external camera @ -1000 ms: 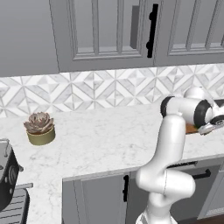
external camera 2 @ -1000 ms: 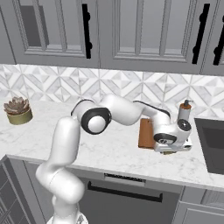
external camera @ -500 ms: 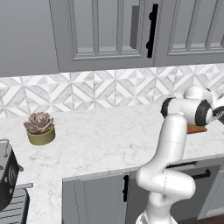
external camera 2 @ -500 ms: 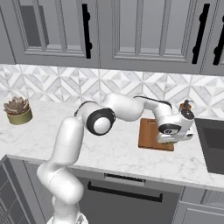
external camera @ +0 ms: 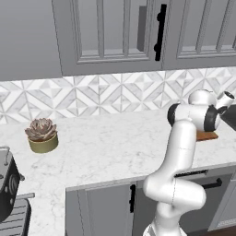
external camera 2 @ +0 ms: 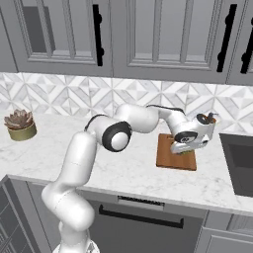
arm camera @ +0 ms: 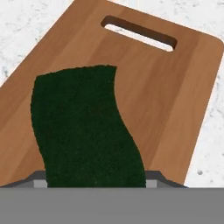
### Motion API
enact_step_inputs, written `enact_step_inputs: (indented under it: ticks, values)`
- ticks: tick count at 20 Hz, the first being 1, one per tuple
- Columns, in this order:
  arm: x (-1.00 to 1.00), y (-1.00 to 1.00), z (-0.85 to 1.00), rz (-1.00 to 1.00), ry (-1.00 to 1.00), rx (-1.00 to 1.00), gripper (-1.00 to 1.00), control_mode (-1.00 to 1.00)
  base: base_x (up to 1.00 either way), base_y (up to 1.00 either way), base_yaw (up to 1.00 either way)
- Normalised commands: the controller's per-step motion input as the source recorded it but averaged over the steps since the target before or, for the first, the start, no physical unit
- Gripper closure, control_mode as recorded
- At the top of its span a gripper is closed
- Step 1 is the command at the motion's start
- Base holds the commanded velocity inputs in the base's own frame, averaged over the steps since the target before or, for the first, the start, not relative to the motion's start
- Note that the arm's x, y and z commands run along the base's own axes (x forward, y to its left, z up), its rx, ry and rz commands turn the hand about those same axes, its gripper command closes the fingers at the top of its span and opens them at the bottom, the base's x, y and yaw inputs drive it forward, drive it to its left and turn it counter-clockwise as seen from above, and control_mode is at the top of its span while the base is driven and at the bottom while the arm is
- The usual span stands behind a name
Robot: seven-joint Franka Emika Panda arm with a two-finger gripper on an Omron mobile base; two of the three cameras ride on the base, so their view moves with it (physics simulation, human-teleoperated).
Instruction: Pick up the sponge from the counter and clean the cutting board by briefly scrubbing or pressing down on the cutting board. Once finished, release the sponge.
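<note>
The dark green sponge [arm camera: 83, 127] is gripped in my gripper [arm camera: 96, 181], which is shut on it; the fingertips show on either side of it. It hangs close over the reddish-brown cutting board [arm camera: 175, 96], whose handle slot lies at the far end. From the right base view, my gripper [external camera 2: 185, 148] sits low over the right half of the cutting board [external camera 2: 167, 153] on the white marble counter [external camera 2: 123, 168]. In the left base view a corner of the cutting board [external camera: 206, 135] peeks out behind the arm. Whether the sponge touches the board I cannot tell.
A potted succulent [external camera 2: 20, 126] stands far left on the counter, also the potted succulent [external camera: 42, 134]. A dark sink [external camera 2: 239, 158] lies just right of the board. A dark appliance [external camera: 7, 184] sits at lower left. Upper cabinets hang above the tiled backsplash.
The hand has risen a little over the cutting board and turned, with the sponge still in its grip. Nothing else moved.
</note>
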Motion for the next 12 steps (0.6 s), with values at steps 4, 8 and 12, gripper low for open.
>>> enact_step_inputs:
  ticks: [4,8,12]
  values:
    - [0.44,-0.31,0.00,0.03,0.00,0.06,1.00,-1.00,0.00,0.00,0.00]
    - [0.73,-0.39,0.00,0.00,0.02,0.19,1.00,-1.00,0.00,0.00,0.00]
    - [0.59,-0.29,0.00,0.00,0.04,0.17,1.00,-1.00,0.00,0.00,0.00]
